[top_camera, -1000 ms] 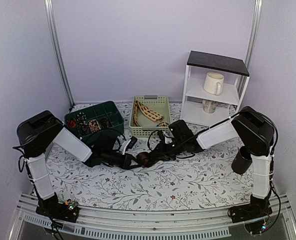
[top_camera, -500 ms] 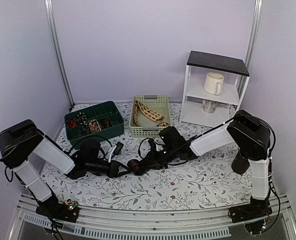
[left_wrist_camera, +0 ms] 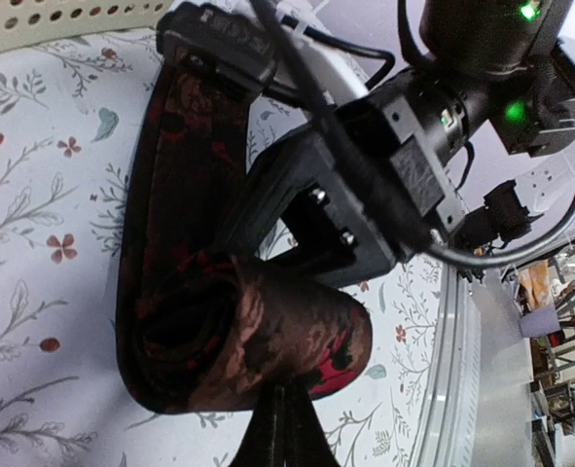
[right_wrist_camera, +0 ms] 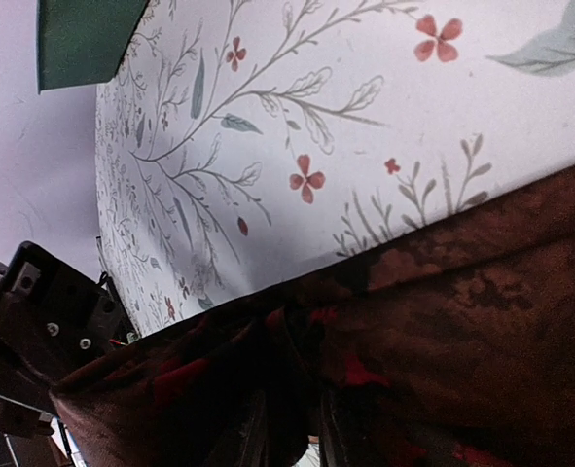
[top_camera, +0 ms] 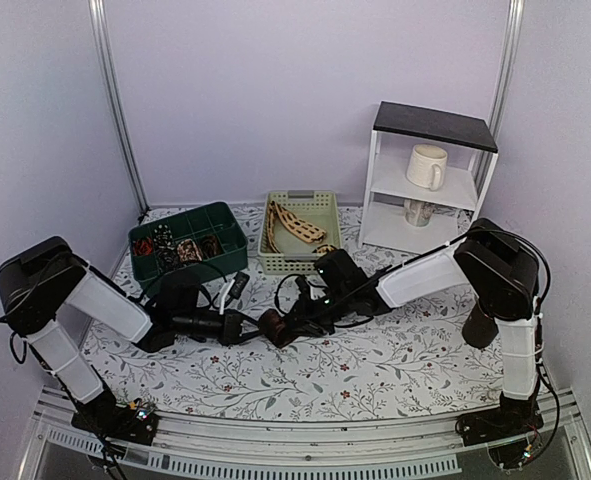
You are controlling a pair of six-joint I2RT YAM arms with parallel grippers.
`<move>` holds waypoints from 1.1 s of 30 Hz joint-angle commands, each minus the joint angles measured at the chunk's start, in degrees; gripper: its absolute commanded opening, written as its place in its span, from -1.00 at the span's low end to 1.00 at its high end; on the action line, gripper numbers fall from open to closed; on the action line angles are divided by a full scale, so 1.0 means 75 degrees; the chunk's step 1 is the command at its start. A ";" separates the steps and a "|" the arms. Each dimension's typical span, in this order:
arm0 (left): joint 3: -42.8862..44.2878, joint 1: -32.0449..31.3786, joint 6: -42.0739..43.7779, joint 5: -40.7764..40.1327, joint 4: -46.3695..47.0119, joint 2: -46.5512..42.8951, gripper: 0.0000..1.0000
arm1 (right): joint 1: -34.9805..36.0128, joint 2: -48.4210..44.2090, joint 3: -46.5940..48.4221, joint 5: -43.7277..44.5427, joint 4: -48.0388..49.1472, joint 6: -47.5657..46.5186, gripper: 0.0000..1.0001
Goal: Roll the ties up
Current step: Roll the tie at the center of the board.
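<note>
Near the table's [top_camera: 375, 375] far left corner stands a green compartment bin [top_camera: 223, 222], and small patterned tie coils [top_camera: 186, 250] sit in its near compartments. The left arm reaches low over the flowered cloth towards the middle of the table. The left gripper [top_camera: 243, 327] there is pinched fully closed. In the left wrist view its fingertips [left_wrist_camera: 285, 428] meet at the near side of the tie's roll, but whether any fabric is caught between them cannot be told.

The dark tie [top_camera: 272, 328], black-brown with red markings, lies about the middle of the table. One end is wound into a thick roll [left_wrist_camera: 243, 336], and a flat tail runs from it along the cloth.

Just right of the roll, the right gripper [top_camera: 288, 324] meets it from the other side. Its jaws are narrow and part open at the tie, with fabric bunched between them in the right wrist view [right_wrist_camera: 292, 413].

At the middle of the far edge is a beige basket [top_camera: 325, 205] with a beige, brown-marked tie [top_camera: 293, 222] lying in it. A white shelf unit [top_camera: 375, 170] in the far right corner carries a cream mug [top_camera: 427, 166] and, one level down, a patterned mug [top_camera: 416, 212]. A black cup [top_camera: 480, 325] stands by the right edge, beside the right arm.
</note>
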 commanded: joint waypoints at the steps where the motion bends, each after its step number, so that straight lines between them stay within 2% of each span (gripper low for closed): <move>1: 0.0575 0.0109 0.0435 -0.0119 -0.0644 0.0077 -1.00 | -0.0107 0.0158 0.0146 0.0148 -0.0416 -0.0371 -0.59; 6: 0.1017 0.0126 0.0704 -0.0180 -0.1238 0.0159 -1.00 | -0.0302 0.0098 0.0194 0.0312 -0.0642 -0.0737 -0.63; 12: 0.1353 0.0129 0.0694 -0.0122 -0.1383 0.0525 -1.00 | -0.0465 0.0009 0.0119 0.0449 -0.0506 -0.0936 -0.66; 24: 0.1920 0.0127 0.0815 0.0077 -0.1702 0.0916 -1.00 | -0.0625 -0.0270 -0.0029 0.0353 -0.0200 -0.1270 -0.84; 28: 0.2107 0.0126 0.0938 0.0051 -0.1935 0.0995 -1.00 | -0.0772 -0.0410 -0.0104 0.0255 -0.0113 -0.1228 -0.84; 33: 0.2344 0.0140 0.1005 0.0073 -0.2091 0.1124 -1.00 | -0.0827 -0.0442 -0.0181 0.0166 -0.0018 -0.1148 -0.68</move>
